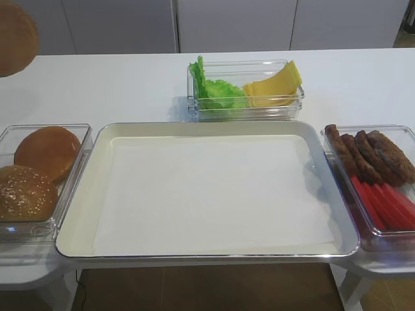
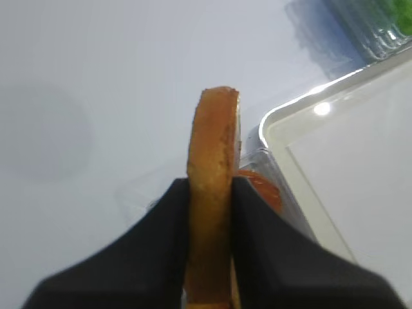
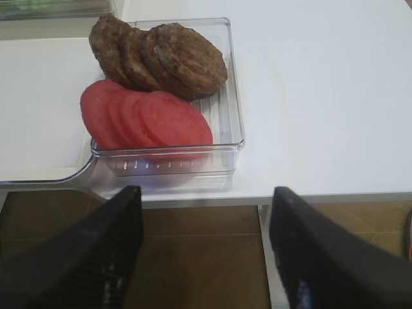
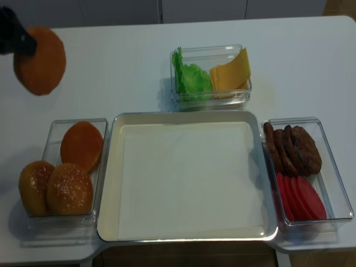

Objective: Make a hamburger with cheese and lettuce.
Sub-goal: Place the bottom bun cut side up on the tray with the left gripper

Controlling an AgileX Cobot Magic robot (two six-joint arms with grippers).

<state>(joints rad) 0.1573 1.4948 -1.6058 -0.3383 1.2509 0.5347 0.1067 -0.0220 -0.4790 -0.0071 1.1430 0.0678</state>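
Note:
My left gripper is shut on a golden-brown bun half, the start of the hamburger, gripping it edge-on. It hangs high over the table's far left, above the bun box. The lettuce and the cheese lie side by side in a clear box at the back centre. My right gripper is open with nothing between its fingers. It sits off the table's front edge, just short of the box of patties and red slices, and does not show in the high views.
A large paper-lined metal tray fills the middle. On the left, a clear box holds a smooth bun and two sesame buns. On the right, another box holds dark patties and red slices.

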